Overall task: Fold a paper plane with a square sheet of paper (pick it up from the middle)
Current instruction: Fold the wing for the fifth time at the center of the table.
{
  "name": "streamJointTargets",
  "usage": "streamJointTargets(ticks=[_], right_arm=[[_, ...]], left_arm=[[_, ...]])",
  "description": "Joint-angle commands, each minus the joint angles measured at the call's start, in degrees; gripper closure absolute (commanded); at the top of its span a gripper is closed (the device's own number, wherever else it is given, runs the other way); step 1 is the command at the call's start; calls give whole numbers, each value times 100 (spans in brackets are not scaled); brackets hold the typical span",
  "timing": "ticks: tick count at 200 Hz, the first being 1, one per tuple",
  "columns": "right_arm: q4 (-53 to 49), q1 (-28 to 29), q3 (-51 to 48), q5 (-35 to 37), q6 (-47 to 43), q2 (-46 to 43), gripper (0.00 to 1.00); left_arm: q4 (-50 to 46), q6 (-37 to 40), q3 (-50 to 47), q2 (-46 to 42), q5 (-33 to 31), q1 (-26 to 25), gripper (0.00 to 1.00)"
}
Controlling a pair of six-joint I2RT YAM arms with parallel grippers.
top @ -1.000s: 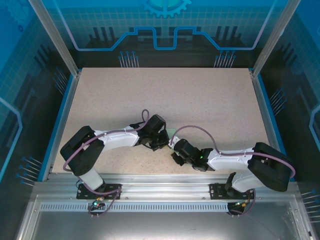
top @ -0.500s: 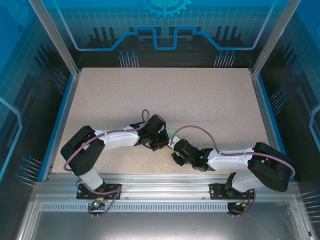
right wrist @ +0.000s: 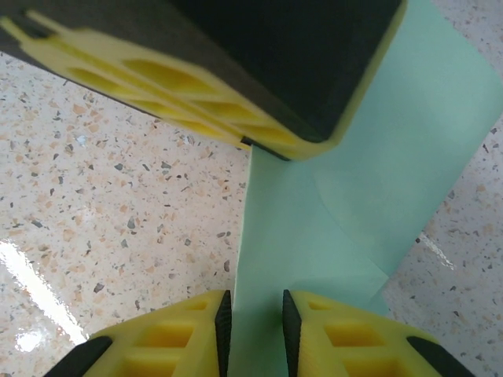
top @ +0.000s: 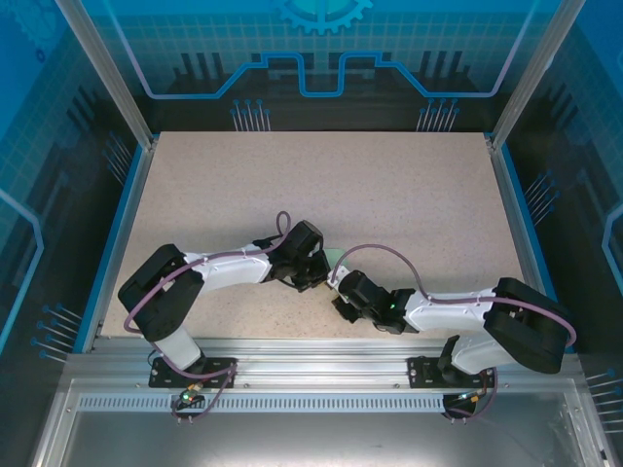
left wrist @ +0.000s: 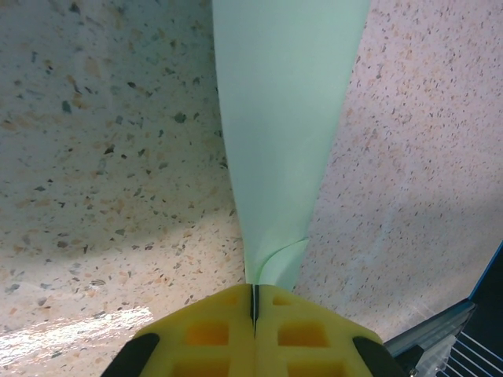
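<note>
The pale mint-green paper (left wrist: 283,118) is folded into a long narrow shape that tapers toward my left gripper (left wrist: 253,289), whose yellow jaws are shut on its narrow end. In the right wrist view the paper (right wrist: 330,228) lies on the table with a diagonal crease. My right gripper (right wrist: 253,302) is open, its black pads standing either side of the paper's edge with a gap. The left gripper (right wrist: 247,143) sits just beyond it, over the paper. From above, both grippers meet mid-table, left (top: 316,275) and right (top: 338,288), with a sliver of paper (top: 334,256) showing between them.
The speckled beige tabletop (top: 321,185) stretches wide behind the grippers. Blue rails (top: 514,209) and aluminium posts border it. A metal frame edge (left wrist: 440,345) shows at the lower right of the left wrist view.
</note>
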Motion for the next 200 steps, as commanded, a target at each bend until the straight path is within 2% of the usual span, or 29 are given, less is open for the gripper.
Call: streamJointTargets(ticks=[1,68,91,114,133,150,178,200], right_arm=[[374,104,11,33,-10,-166,72],[305,96,22,170,125,-111,78],[305,85,11,74,212,-118,86],[360,-135,-71,-411,502,-110,94],[551,-432,-215,-928,805,-139,96],[772,-704,-353,-1413,1032,-222,98],[1230,-1236,-681,-2164,1384,-431,99],[1497,-1678,-864,-2735,1610,-499,99]], left_arm=[[-126,134,138,110,175,-7,94],[-162,160,139,126,174,-8,94],[-163,154,128,127,169,-11,93],[-178,173,122,56,141,-9,86],[-213,212,121,-78,73,-3,74],[-197,250,91,-266,1,0,68],[-151,313,-45,-736,-287,4,48],[-67,355,-200,-1047,-478,4,42]])
